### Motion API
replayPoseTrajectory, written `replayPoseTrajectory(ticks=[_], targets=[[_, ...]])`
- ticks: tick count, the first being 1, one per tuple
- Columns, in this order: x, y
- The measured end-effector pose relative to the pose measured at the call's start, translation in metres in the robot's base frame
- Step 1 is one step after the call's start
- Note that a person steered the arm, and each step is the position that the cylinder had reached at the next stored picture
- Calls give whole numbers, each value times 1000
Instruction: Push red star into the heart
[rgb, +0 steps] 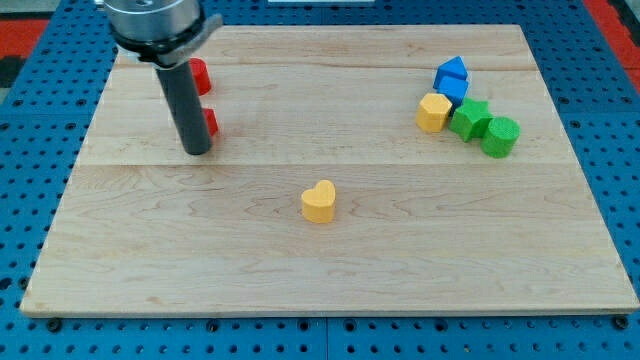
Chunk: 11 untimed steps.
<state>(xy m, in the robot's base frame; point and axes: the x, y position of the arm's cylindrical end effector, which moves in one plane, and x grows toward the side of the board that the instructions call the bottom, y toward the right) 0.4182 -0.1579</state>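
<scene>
A yellow heart (319, 201) lies near the middle of the wooden board (330, 270). My tip (197, 150) rests on the board at the view's upper left. Two red blocks sit right behind the rod, mostly hidden by it: one (199, 76) higher up and one (210, 123) just above and right of the tip, close to it or touching it. I cannot tell which of them is the star. The heart is well to the right of the tip and below it.
A cluster at the view's upper right holds a blue block (452, 73) with another blue block (455, 90) under it, a yellow block (433, 112), a green star (470, 119) and a green block (500, 136). Blue pegboard surrounds the board.
</scene>
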Motion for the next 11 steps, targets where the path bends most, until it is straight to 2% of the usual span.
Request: replayPoseTrajectory(ticks=[1,2,3,4,5,6,7,8,9,11], targets=[[-23,-35],[-51,-37],[-64,-18],[-58,49],[-76,65],[-56,90],[24,91],[48,99],[-2,101],[-34,182]])
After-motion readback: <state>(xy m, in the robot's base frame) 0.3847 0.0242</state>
